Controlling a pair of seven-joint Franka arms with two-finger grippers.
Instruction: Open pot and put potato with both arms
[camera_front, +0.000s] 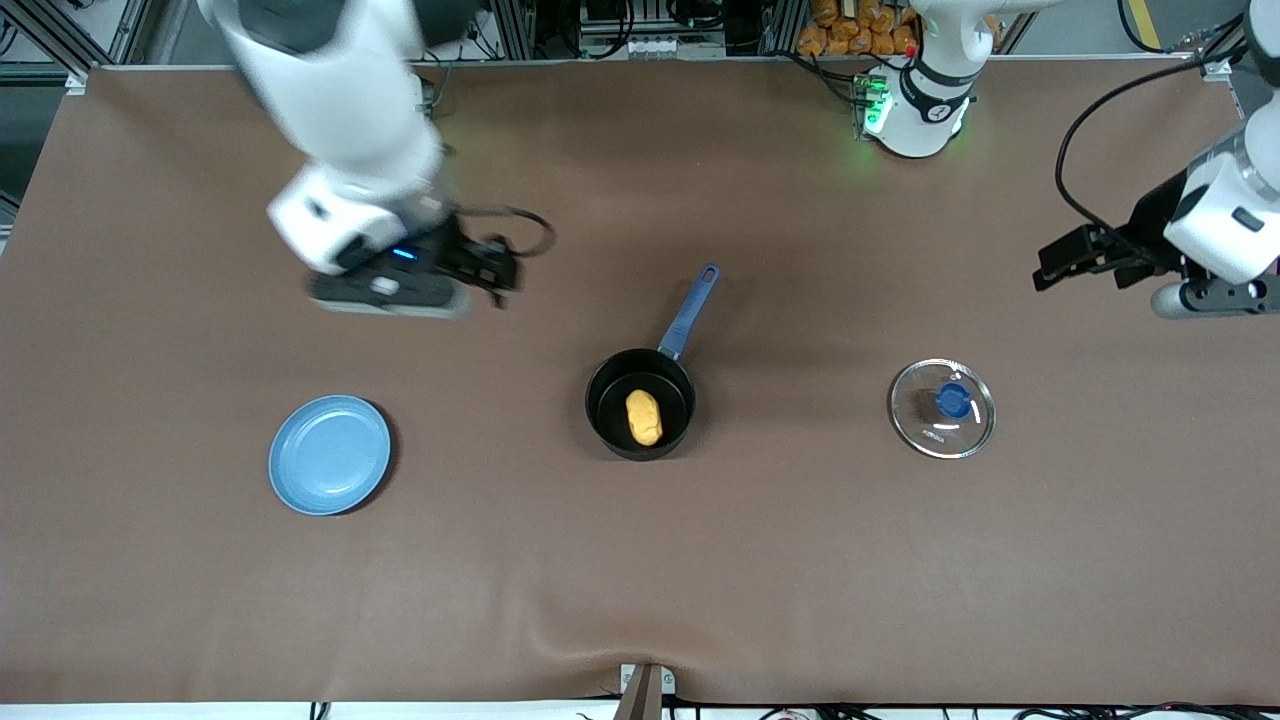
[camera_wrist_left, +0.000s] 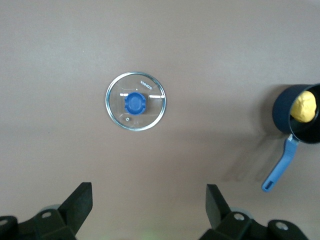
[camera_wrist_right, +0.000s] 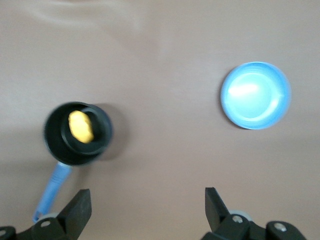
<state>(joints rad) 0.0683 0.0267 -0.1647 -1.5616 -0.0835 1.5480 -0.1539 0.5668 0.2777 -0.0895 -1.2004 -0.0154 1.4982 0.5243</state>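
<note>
The black pot stands open mid-table, its blue handle pointing toward the robots' bases. The yellow-orange potato lies inside it. The glass lid with its blue knob lies flat on the table toward the left arm's end. My left gripper is open and empty over bare table by that end; its wrist view shows the lid and the pot. My right gripper is open and empty over bare table toward the right arm's end; its wrist view shows the pot and the potato.
A flat light-blue plate lies toward the right arm's end, nearer to the front camera than the right gripper; it also shows in the right wrist view. The brown table has a small clamp at its near edge.
</note>
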